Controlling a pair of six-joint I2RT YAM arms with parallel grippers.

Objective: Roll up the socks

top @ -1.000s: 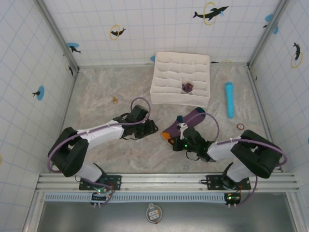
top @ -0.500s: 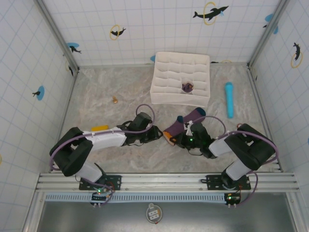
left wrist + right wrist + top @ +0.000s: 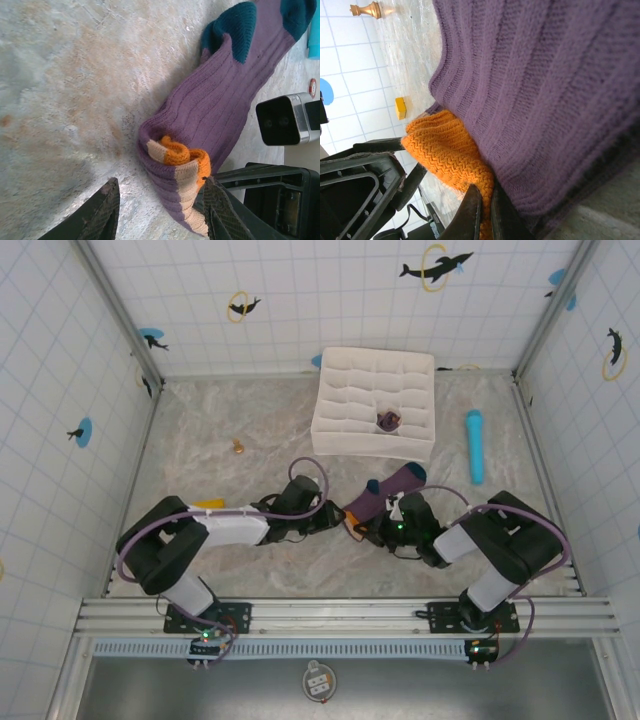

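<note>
The purple ribbed socks (image 3: 395,483) lie on the marble table between the two arms, dark teal patches at the far end. In the left wrist view the socks (image 3: 220,100) are curled over at the near end, with the orange toe (image 3: 175,150) and tan stripes wound inside. My left gripper (image 3: 335,520) is open, and its fingers (image 3: 107,210) stand either side of that rolled end. Opposite it, my right gripper (image 3: 368,532) is shut on the orange toe (image 3: 445,145), under the purple fabric (image 3: 545,75).
A white compartment box (image 3: 330,380) stands behind the socks, with a small purple bundle (image 3: 388,421) in one cell. A light blue cylinder (image 3: 474,445) and a red ring (image 3: 498,502) lie to the right. A wooden pawn (image 3: 239,447) and a yellow block (image 3: 208,505) lie to the left.
My left gripper has moved right, up to the socks' near end. The right gripper has stayed about where it was, and the toe end now sits curled between the two grippers.
</note>
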